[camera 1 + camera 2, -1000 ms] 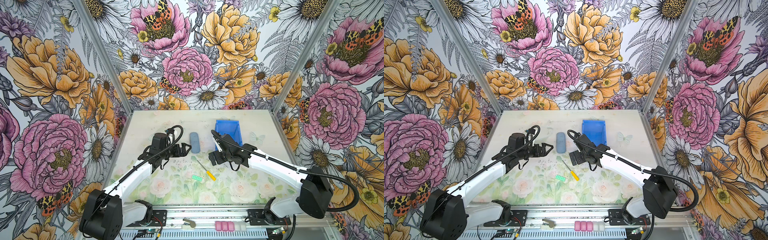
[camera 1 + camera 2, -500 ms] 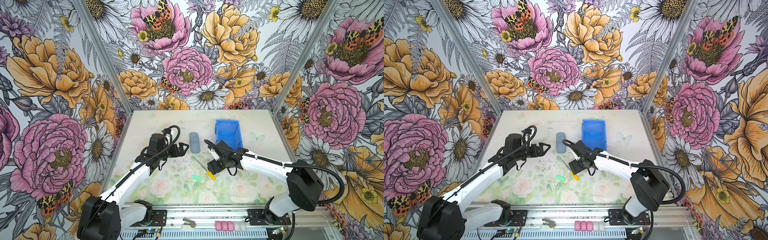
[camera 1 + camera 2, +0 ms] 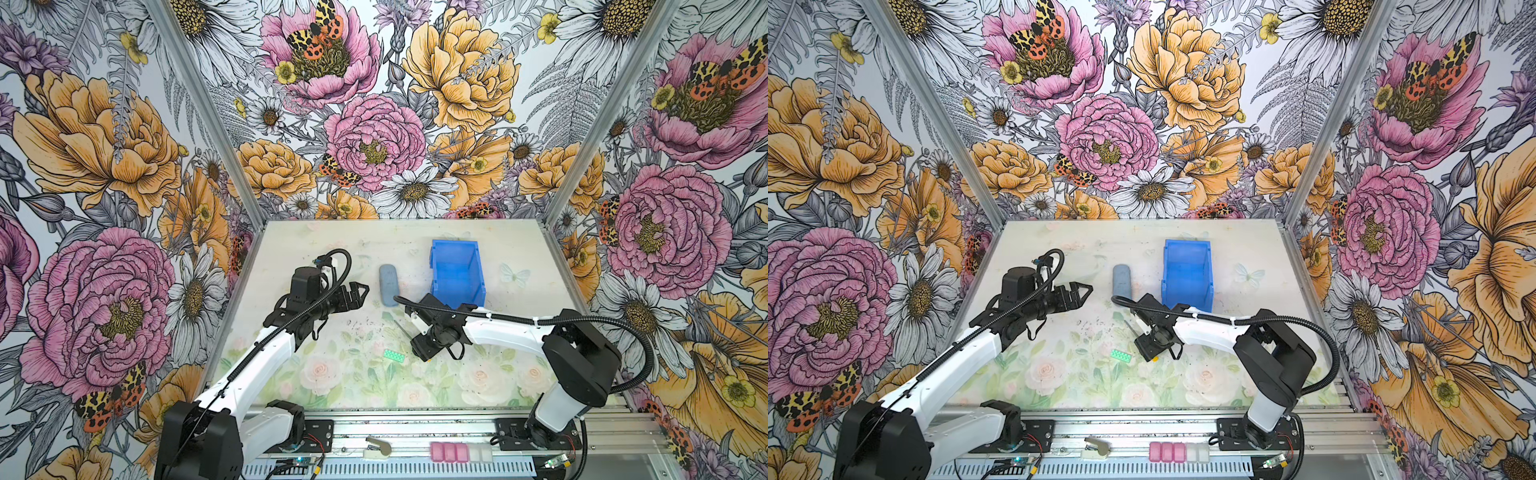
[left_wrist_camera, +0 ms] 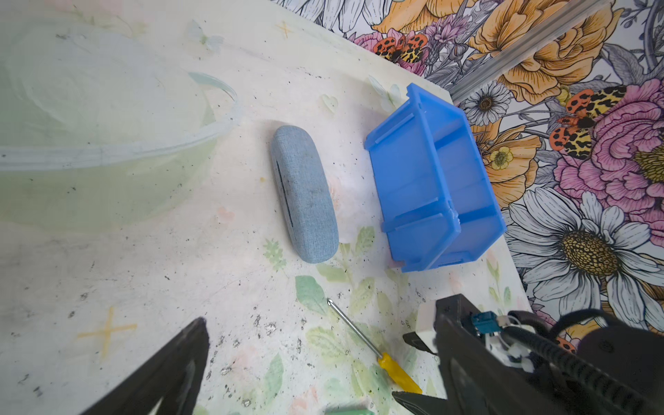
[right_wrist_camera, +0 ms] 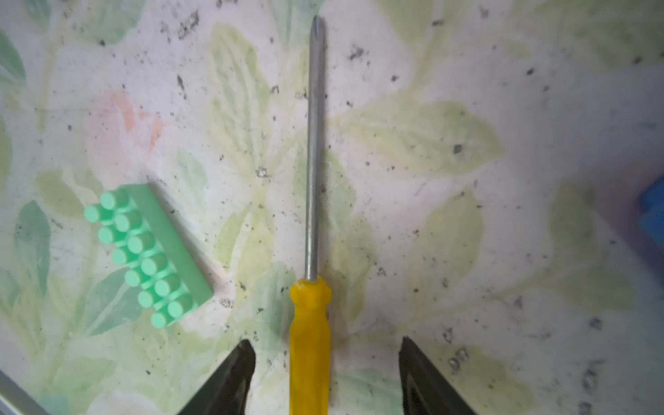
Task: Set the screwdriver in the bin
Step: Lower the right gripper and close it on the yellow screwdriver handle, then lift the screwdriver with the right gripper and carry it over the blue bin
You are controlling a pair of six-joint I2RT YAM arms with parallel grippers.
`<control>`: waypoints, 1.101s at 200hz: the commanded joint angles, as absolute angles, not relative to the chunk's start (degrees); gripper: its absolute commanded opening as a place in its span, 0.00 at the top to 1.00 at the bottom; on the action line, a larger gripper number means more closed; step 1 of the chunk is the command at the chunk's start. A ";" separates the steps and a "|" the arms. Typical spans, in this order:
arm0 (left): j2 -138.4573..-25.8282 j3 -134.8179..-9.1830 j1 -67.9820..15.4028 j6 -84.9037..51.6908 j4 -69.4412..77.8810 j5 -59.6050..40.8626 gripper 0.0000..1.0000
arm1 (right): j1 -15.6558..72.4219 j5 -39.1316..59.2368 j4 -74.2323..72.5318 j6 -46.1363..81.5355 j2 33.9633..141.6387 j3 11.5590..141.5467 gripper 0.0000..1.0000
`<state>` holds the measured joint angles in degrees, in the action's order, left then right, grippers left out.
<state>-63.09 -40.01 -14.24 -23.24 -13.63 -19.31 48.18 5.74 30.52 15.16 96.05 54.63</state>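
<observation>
While the screwdriver [image 5: 309, 323] lies flat on the table [image 3: 332, 374], yellow handle between the parted jaws of my right end effector [image 5: 326, 343], untouched, I judge grasping in hand; next: clamp, lift, carry to the bin [image 3: 457, 274] at 1 o'clock.

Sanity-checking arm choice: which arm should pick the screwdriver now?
Right. The right gripper straddles the screwdriver handle, jaws open on either side, no contact visible. The left gripper hovers off by the case, open, with nothing between its fingers.
</observation>
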 commanded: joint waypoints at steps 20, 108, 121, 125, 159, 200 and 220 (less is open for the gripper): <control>-61.77 -39.17 -13.37 -22.59 -13.45 -18.53 0.01 | 49.12 5.89 28.25 16.06 96.95 54.03 0.44; -61.62 -38.98 -13.47 -22.98 -12.57 -20.68 0.01 | 49.61 5.14 26.72 17.90 95.69 51.68 0.81; -61.65 -38.97 -13.45 -22.94 -12.50 -20.77 0.01 | 49.61 4.85 26.70 18.20 94.96 51.51 0.85; -61.64 -39.00 -13.45 -22.94 -12.44 -20.81 0.01 | 49.63 4.83 26.72 18.36 94.69 51.56 0.87; -61.60 -39.52 -13.73 -21.86 -12.60 -21.23 0.01 | 49.58 4.25 26.81 20.27 91.17 51.84 1.00; -59.52 -41.07 -18.27 -16.84 -12.60 -19.84 0.01 | 48.59 2.65 26.97 25.10 84.81 52.99 1.00; -58.91 -41.36 -21.20 -14.36 -12.06 -18.68 0.02 | 47.93 1.27 27.15 26.23 82.30 53.37 1.00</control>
